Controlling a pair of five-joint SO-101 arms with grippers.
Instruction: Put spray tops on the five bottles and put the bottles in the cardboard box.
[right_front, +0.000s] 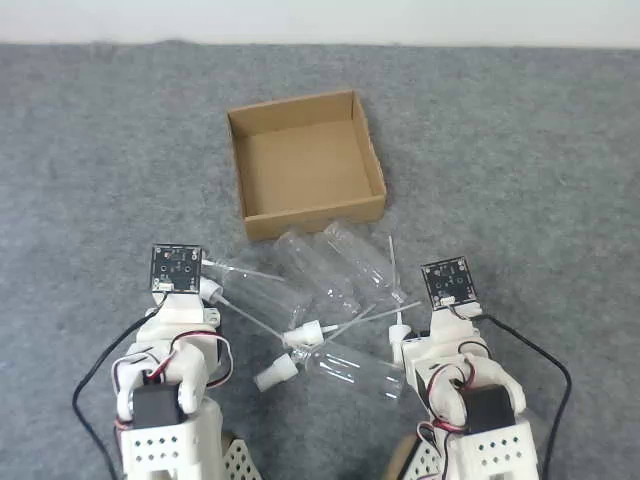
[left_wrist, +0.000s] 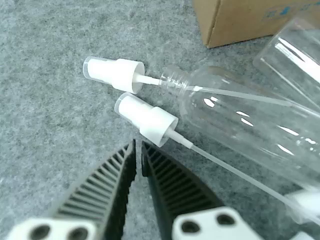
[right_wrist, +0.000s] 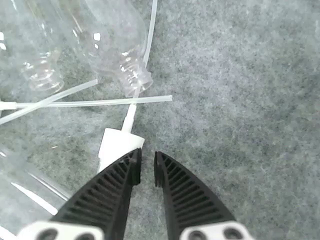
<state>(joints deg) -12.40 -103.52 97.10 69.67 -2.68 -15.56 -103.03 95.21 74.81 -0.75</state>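
Fingers (left_wrist: 112, 187) of the left gripper (left_wrist: 138, 146) are almost closed and empty, their tips near two spray tops (left_wrist: 146, 119) lying beside a clear bottle (left_wrist: 240, 120). The right gripper (right_wrist: 146, 155) is likewise nearly closed and empty, just beside another spray top (right_wrist: 117, 145). The bottles (right_front: 345, 262) lie on grey carpet (right_front: 520, 150), just in front of the open cardboard box (right_front: 315, 217).

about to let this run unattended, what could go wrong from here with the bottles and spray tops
1. The clear bottles lie on their sides, packed together in front of the cardboard box; gripping one may roll the others away.
2. The thin tubes cross each other, so lifting one may drag another.
3. The left claw is nearly closed beside a spray top; descending like that may push it aside.
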